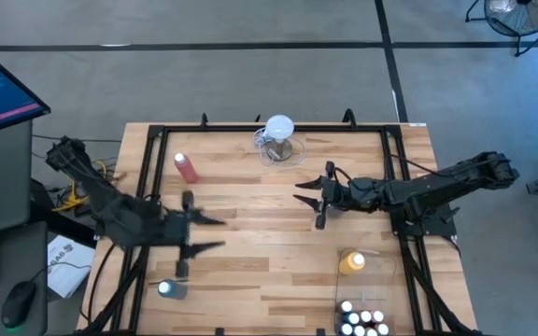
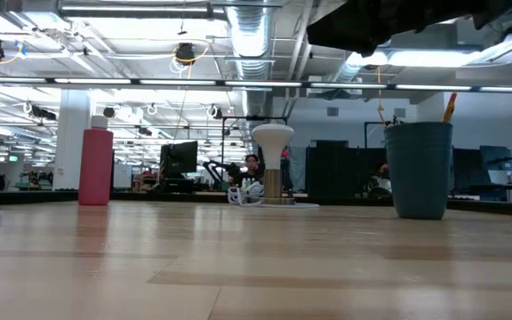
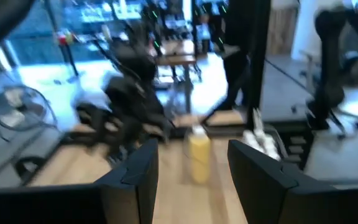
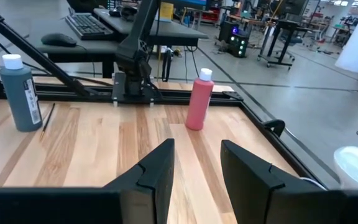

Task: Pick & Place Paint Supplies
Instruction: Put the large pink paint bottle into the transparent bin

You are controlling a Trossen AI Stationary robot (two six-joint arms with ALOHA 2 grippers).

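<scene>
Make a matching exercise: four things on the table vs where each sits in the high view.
Things:
1. pink bottle
2. yellow bottle
3. blue bottle
4. white lamp

Places:
A. middle of the table's top edge
B. lower left, below the left gripper
C. upper left part of the table
D. lower right, just above the cluster of small white-capped bottles

Pairs: 1-C, 2-D, 3-B, 4-A
</scene>
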